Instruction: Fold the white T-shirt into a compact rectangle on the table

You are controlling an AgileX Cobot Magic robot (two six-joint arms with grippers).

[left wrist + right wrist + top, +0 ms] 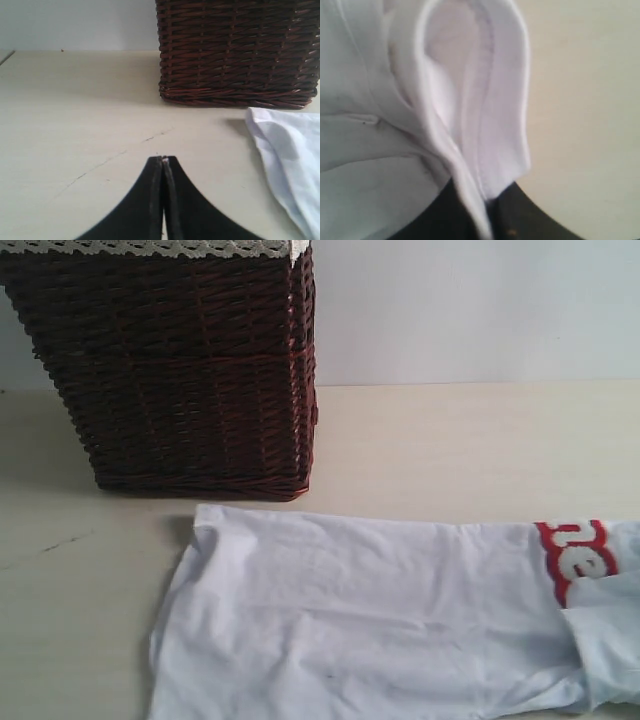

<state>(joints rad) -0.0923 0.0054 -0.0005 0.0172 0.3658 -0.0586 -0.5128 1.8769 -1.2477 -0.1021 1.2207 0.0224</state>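
White cotton T-shirt (pixel 350 610), lower frame | black right gripper (pixel 482 212) pinches its edge | black left gripper (pixel 163 165) closed, empty | risk: shallow pinch slips mid-fold

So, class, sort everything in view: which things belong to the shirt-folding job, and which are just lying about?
Belong to the job: white T-shirt; table; right gripper, shut on a fold of the shirt; left gripper, shut and empty.
Just lying about: wicker basket; its lace liner.
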